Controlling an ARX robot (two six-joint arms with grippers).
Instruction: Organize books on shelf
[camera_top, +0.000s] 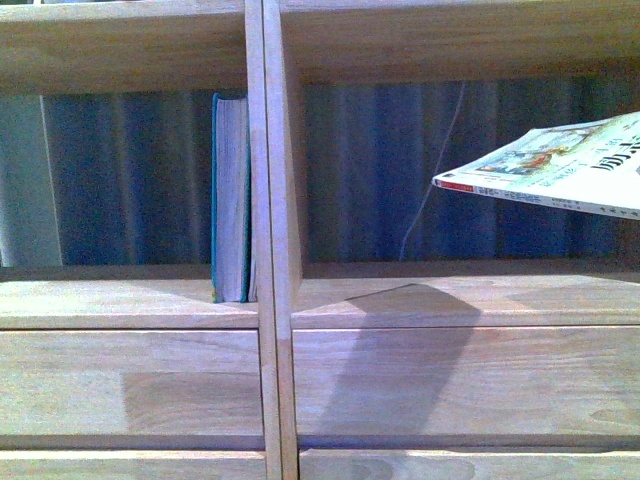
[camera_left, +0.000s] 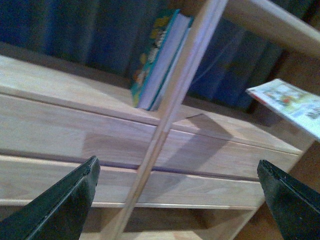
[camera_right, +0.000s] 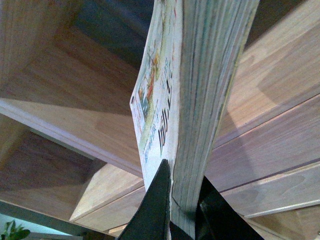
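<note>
Right gripper (camera_right: 182, 205) pinching thin paperback (camera_top: 560, 165) by one edge, cover near-flat at 2 o'clock in front view, before right compartment of light-wood shelf (camera_top: 130, 300); teal hardback (camera_top: 230, 200) upright at 10 o'clock, left compartment, against centre divider (camera_top: 262, 150); left gripper (camera_left: 177, 167) spread wide, touching nothing.

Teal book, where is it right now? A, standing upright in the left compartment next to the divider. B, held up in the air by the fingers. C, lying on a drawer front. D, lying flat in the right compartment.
A: the teal book stands upright on the floor of the left compartment, beside the divider; the book held in the air is the paperback.
</note>
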